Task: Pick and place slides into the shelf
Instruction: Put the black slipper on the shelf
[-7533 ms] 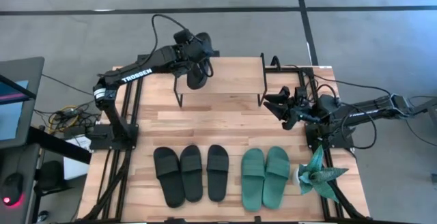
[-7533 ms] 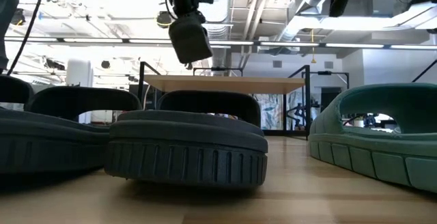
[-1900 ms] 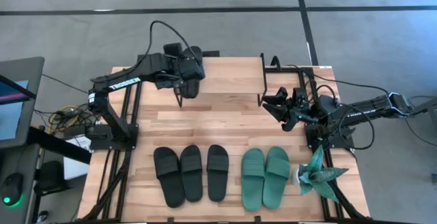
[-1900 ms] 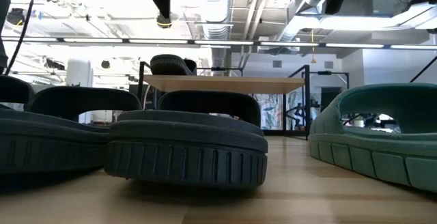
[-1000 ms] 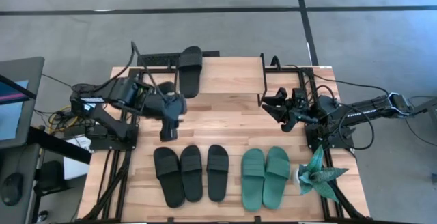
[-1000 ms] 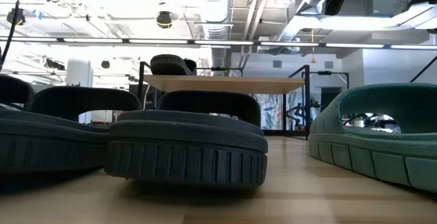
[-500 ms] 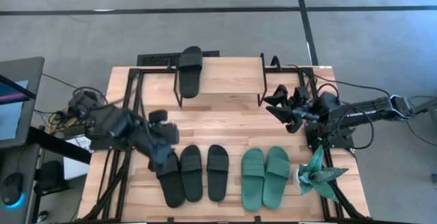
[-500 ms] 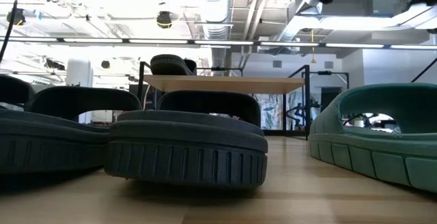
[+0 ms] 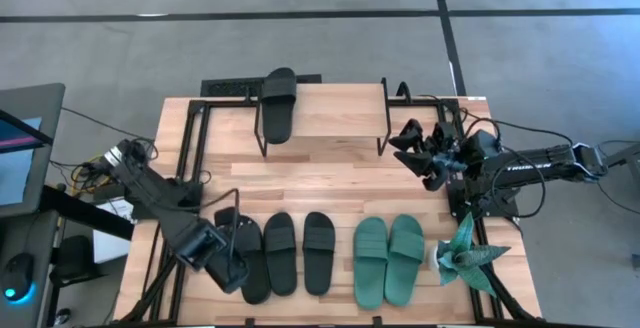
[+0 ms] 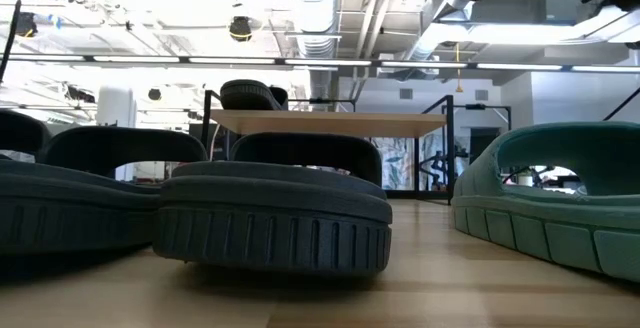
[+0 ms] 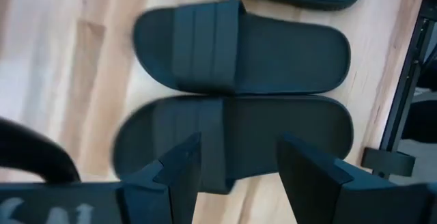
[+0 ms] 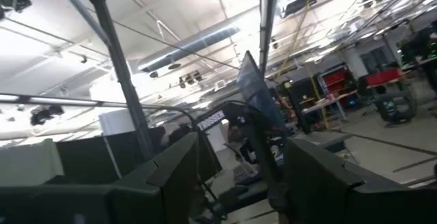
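One black slide point(image 9: 277, 103) lies on the shelf point(image 9: 335, 108) top at its left end, also in the low view point(image 10: 250, 95). Three black slides point(image 9: 280, 253) and two teal slides point(image 9: 388, 258) lie side by side, soles down, near the table's front edge. My left gripper point(image 9: 232, 266) hovers open over the leftmost black slide point(image 11: 239, 125), its fingers point(image 11: 179, 173) above the slide's middle without touching it. My right gripper point(image 9: 412, 153) stands open in the air at the shelf's right end.
A spiky teal paper plant point(image 9: 462, 253) stands at the table's near right corner, beside the teal slides. Bare wooden tabletop point(image 9: 320, 183) lies between the shelf and the row of slides. The rest of the shelf top is bare.
My left gripper has swung from the table's left middle toward the near edge and down, and now stands over the leftmost black slide, having opened. The slides in the row have not moved, but the black slide my left gripper held now lies on the shelf top.
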{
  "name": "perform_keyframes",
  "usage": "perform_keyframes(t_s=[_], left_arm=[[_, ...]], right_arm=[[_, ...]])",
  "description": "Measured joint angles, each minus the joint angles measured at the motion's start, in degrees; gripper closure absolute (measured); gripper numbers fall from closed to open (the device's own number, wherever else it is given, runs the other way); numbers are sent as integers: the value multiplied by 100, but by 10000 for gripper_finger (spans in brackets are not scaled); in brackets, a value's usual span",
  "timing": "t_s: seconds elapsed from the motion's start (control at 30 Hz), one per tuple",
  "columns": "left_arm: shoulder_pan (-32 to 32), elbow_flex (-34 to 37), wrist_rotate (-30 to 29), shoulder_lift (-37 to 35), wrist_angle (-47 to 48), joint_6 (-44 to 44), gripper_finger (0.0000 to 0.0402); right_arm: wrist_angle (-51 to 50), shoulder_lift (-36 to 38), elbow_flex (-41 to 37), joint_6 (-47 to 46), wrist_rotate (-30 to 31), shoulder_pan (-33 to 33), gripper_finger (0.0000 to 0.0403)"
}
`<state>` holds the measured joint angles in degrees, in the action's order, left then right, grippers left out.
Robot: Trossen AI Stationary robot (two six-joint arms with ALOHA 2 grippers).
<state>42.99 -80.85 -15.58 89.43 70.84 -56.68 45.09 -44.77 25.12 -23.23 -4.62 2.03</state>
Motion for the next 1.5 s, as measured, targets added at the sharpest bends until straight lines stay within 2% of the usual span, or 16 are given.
perform_keyframes(t_s=[0.13,0.57,0.9,1.27,1.5], left_arm=[[186,245,11,170,-279,-253,227],[419,222,23,1053,-448,-249,227],[443,94,-3,1727,259,-526,227],[445,17,-566,1864,797,-929,227],[458,309,-477,1860,631,-927,227]], right_arm=[[-1,0,0,-76,-30,-1,202],[-87,0,0,-76,-140,-1,202],[-141,0,0,-89,-151,-3,202],[-138,0,0,-183,-149,-5,202],[-138,0,0,-183,-153,-14,202]])
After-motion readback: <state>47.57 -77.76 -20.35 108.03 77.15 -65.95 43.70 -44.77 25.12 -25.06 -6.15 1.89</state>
